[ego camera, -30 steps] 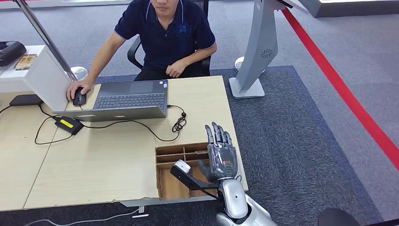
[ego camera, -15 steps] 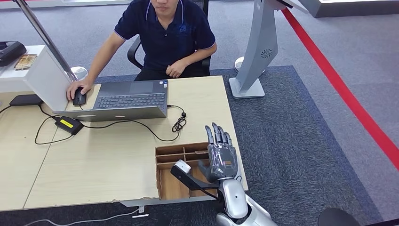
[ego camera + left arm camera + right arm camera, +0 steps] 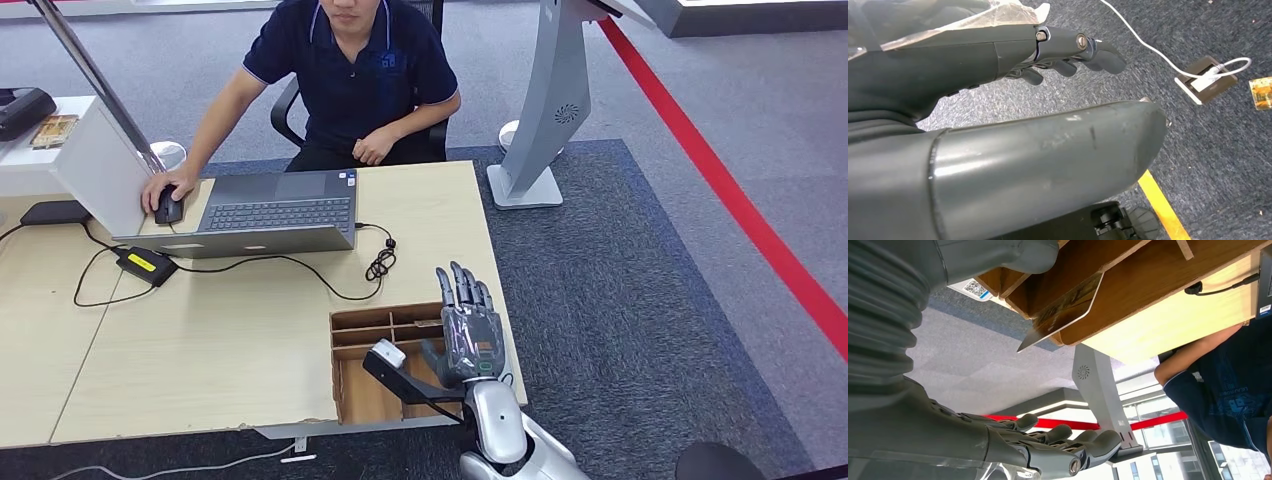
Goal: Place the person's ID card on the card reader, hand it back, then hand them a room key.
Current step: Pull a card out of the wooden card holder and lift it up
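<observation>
My right hand [image 3: 468, 325] hovers flat over the right side of a wooden compartment tray [image 3: 375, 325] at the table's near right corner, fingers straight and apart, holding nothing. In the right wrist view the fingers [image 3: 1068, 440] are spread beside the tray [image 3: 1128, 285], and a pale card [image 3: 1063, 315] leans out of one compartment, not touched by the hand. My left hand [image 3: 1068, 50] hangs over grey carpet with fingers loosely extended and nothing in them. A person in a dark blue shirt [image 3: 350, 70] sits across the table.
An open laptop [image 3: 270, 212] lies before the person, whose hand rests on a black mouse [image 3: 168, 207]. A black box with a yellow label [image 3: 146, 264] and cables lie at left. A grey kiosk stand [image 3: 545, 110] rises right of the table.
</observation>
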You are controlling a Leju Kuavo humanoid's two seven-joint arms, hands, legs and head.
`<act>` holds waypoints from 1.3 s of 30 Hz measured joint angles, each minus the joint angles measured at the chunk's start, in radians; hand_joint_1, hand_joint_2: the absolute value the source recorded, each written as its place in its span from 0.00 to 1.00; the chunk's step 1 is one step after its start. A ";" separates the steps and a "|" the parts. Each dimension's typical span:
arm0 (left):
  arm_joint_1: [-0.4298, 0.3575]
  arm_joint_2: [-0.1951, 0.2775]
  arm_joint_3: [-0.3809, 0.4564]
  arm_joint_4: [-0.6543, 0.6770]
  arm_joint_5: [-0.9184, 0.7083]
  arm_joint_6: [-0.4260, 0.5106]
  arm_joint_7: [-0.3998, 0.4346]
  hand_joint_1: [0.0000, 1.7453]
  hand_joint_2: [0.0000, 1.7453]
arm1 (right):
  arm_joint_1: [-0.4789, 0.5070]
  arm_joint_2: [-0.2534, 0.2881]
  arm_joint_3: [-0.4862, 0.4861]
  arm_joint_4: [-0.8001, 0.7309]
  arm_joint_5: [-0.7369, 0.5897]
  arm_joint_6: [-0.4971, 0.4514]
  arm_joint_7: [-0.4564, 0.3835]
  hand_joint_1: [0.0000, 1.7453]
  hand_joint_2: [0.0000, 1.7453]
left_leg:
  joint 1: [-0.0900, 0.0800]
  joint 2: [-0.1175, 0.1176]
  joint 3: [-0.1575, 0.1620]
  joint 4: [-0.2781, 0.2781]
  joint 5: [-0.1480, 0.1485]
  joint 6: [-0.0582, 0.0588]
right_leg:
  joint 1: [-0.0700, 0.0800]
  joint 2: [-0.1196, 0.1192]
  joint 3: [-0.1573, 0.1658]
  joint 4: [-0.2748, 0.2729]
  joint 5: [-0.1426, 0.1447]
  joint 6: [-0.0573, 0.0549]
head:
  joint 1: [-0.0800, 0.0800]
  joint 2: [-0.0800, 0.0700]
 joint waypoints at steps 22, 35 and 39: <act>0.000 0.000 0.000 0.000 -0.003 0.000 0.000 0.00 0.00 | 0.000 0.000 0.000 0.001 -0.004 0.000 0.000 0.19 1.00 | 0.000 0.000 0.000 0.000 0.000 0.000 | 0.000 0.000 0.000 0.000 0.000 0.000 | 0.000 0.000; 0.000 0.000 0.000 0.000 -0.005 0.000 0.000 0.00 0.00 | 0.000 0.000 0.000 0.010 -0.006 -0.001 -0.001 0.26 1.00 | 0.000 0.000 0.000 0.000 0.000 0.000 | 0.000 0.000 0.000 0.000 0.000 0.000 | 0.000 0.000; 0.000 0.000 0.000 0.000 -0.006 0.000 0.000 0.00 0.00 | 0.000 0.000 0.000 0.010 -0.006 -0.001 -0.001 0.34 1.00 | 0.000 0.000 0.000 0.000 0.000 0.000 | 0.000 0.000 0.000 0.000 0.000 0.000 | 0.000 0.000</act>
